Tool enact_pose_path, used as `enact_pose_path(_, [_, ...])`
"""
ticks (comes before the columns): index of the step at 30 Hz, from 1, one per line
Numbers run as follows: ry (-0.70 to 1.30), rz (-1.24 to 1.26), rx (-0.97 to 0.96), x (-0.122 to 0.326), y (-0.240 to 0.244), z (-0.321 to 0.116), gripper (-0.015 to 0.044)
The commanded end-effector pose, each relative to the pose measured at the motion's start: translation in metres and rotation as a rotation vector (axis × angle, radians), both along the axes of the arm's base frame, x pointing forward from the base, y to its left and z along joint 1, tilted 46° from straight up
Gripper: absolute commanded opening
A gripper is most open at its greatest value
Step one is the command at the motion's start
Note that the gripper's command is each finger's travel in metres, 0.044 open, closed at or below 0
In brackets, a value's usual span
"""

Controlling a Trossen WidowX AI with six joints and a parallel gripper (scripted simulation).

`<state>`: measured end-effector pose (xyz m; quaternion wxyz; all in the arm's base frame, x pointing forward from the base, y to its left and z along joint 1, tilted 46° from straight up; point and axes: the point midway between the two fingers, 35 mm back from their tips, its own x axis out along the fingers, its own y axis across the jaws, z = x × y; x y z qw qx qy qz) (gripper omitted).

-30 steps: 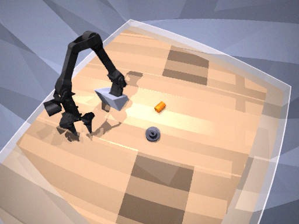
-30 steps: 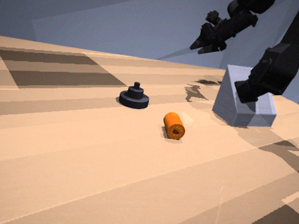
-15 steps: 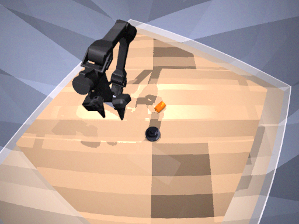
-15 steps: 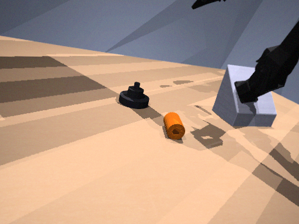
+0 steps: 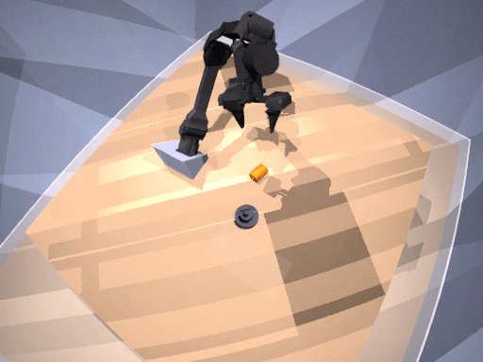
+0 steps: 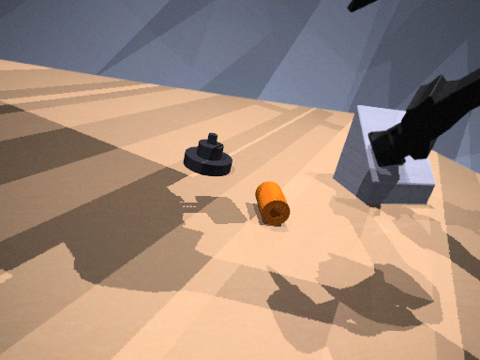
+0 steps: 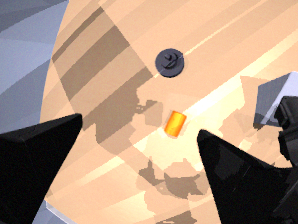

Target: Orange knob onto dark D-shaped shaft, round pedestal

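The orange knob (image 5: 258,172) (image 6: 272,203) (image 7: 175,124) lies on its side on the bench (image 5: 189,283) (image 6: 141,323) (image 7: 225,30), near the round pedestal (image 5: 241,222) (image 6: 207,164) (image 7: 170,72) but not touching it. In the exterior view, one end of the knob shows its hole. The dark shaft (image 5: 245,215) (image 6: 213,138) (image 7: 168,57) sticks up from the middle of the pedestal, with no knob on it. The gripper (image 5: 258,129) (image 7: 141,127) is wide open, with nothing in it. It is up above the bench, farther from the pedestal than the knob is. In the wrist view, the knob shows past the fingertips, in the gap between them, and off to one side. The pale block (image 5: 181,165) (image 6: 352,164) (image 7: 270,102) under the arm (image 5: 205,94) (image 6: 445,112) (image 7: 290,125) sits farther from the pedestal than the knob does.
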<state>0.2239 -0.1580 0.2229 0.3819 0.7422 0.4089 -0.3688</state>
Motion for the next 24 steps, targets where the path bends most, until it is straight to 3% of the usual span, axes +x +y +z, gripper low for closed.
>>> enact_pose_path(1, [0.02,-0.019,0.023,-0.001,0.005,0.002,0.044])
enact_pose_path(6, [0.051,0.002,0.118,0.019,0.026,-0.031,0.044])
enact_pose_path(15, [0.275,0.066,0.431,0.036,0.138,-0.146,0.044])
enact_pose_path(24, [0.296,0.07,0.451,0.035,0.161,-0.167,0.044])
